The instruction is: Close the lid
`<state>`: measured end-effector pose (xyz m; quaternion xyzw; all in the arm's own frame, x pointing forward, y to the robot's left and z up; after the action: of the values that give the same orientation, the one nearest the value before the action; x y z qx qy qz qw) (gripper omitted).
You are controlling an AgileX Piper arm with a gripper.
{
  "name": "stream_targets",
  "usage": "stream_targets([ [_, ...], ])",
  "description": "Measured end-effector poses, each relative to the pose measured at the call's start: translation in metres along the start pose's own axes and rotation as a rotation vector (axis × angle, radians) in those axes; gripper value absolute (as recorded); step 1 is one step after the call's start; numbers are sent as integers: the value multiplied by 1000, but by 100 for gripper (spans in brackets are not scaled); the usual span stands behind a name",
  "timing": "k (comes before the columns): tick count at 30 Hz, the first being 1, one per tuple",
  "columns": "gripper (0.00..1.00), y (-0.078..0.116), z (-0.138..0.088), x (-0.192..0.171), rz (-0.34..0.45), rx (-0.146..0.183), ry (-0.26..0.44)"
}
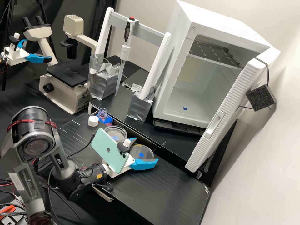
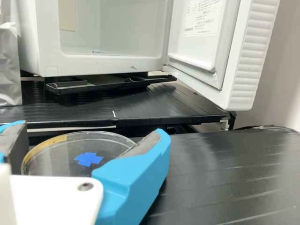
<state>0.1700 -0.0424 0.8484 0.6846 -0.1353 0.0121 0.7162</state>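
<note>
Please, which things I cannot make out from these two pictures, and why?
- Near part of the clear dish: wrist view, behind one blue finger and the white mount.
- Other finger: wrist view, partly cut off by the edge.
- Base of the hand: high view, partly behind the phone.

Black bench (image 1: 175, 187): two clear dishes (image 1: 149, 151) side by side, white cap (image 1: 93, 121), bottle (image 1: 107, 120).

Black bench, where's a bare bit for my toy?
The front bench is bare from the gripper to its end by the open white door. Up a step, a strip is bare between the silver foot and door. Crowded: by two clear dishes, bottle and white cap.
</note>
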Motion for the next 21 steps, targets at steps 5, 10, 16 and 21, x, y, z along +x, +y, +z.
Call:
stream_targets([
  [5, 0, 0, 0, 0, 0, 1, -1],
  [10, 0, 0, 0, 0, 0, 1, -1],
  [16, 0, 2, -1, -2, -6, -1, 12],
  [21, 0, 14, -5, -11, -7, 38, 31],
])
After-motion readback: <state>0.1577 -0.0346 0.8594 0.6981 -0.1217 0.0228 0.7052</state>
